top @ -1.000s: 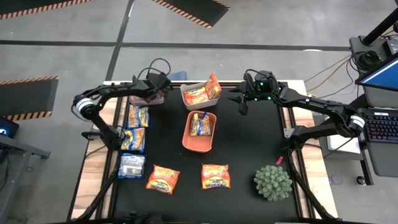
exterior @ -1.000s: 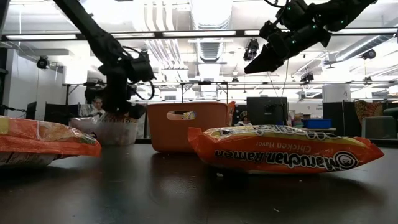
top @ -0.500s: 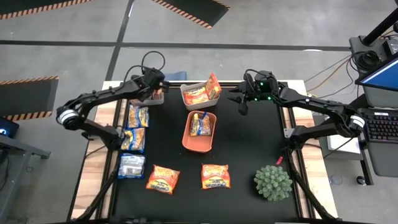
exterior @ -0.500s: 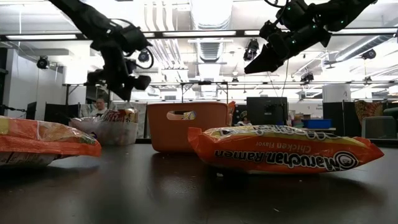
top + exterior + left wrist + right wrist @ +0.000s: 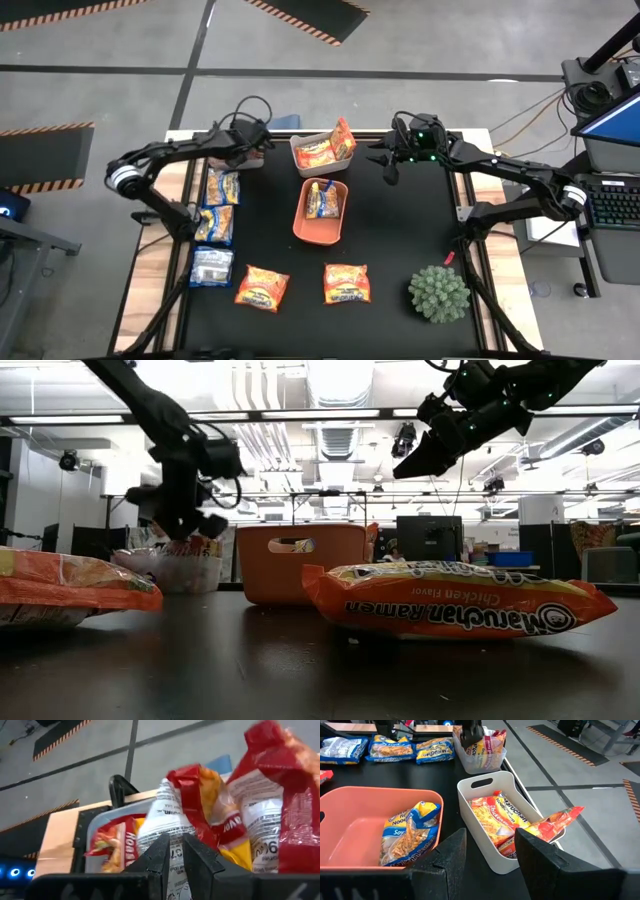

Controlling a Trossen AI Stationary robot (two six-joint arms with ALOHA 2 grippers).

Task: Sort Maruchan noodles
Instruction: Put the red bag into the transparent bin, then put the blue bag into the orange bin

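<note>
High view, left gripper [image 5: 247, 148]: upper left of frame, over a clear bin [image 5: 252, 160]; fingers pressed nearly together, holding nothing.
Right gripper [image 5: 388, 165]: upper centre, spread, empty.
Maruchan noodles [image 5: 261, 288]: loose along the bottom and left; others in the orange tray [image 5: 320, 233] and white bin [image 5: 300, 157].
Risk: upright packets [image 5: 200, 820] in the clear bin may catch on the fingers and tip out.

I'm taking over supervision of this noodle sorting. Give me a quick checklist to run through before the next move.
1. Left gripper above the clear bin at the table's far left: ok.
2. Left jaws nearly shut, nothing visibly held: ok.
3. Right gripper open, empty, hovering beside the white plastic bin: ok.
4. Orange rounded tray holds one blue-and-yellow packet: ok.
5. All packets sorted: not ok; two orange-red packets lie loose near the front edge.
</note>
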